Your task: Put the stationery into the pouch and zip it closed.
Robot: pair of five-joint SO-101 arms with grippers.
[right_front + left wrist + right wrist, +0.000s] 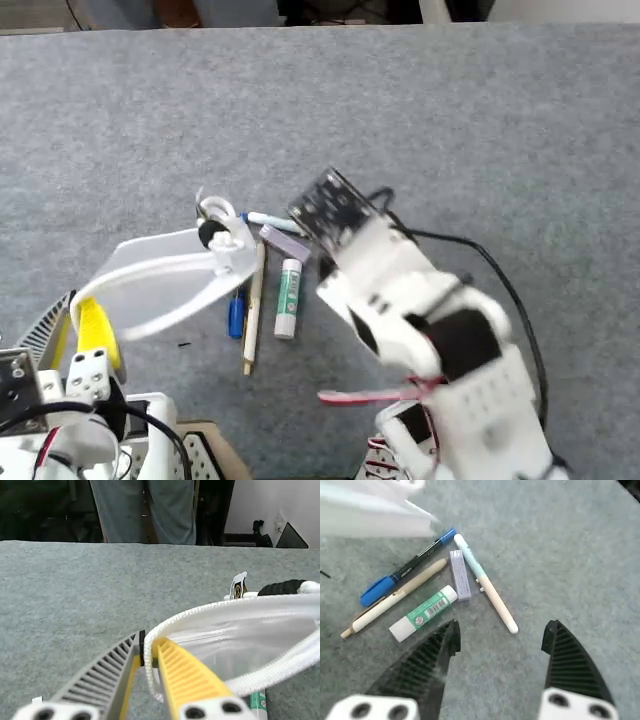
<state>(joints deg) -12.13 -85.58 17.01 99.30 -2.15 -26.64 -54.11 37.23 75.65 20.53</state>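
Note:
The white translucent pouch (165, 275) is held open above the grey mat, its rim (150, 645) pinched by my left gripper (146, 652), whose grey and yellow fingers are shut on it. The same gripper (80, 305) is at the pouch's near-left end. Beside the pouch lie a blue pen (402, 575), a beige pen (395, 602), a green-labelled glue stick (422, 614), a purple eraser (460, 575) and a cream pen with a pale blue cap (485, 585). My right gripper (502, 635) hangs open above them, closest to the cream pen's tip, holding nothing.
The right arm (410, 300) covers the mat just right of the stationery; its black cable (500, 275) loops behind it. The pouch's black zip pull (282, 587) and a small tag (239, 587) sit at its far end. A person's legs (145, 510) stand beyond the table.

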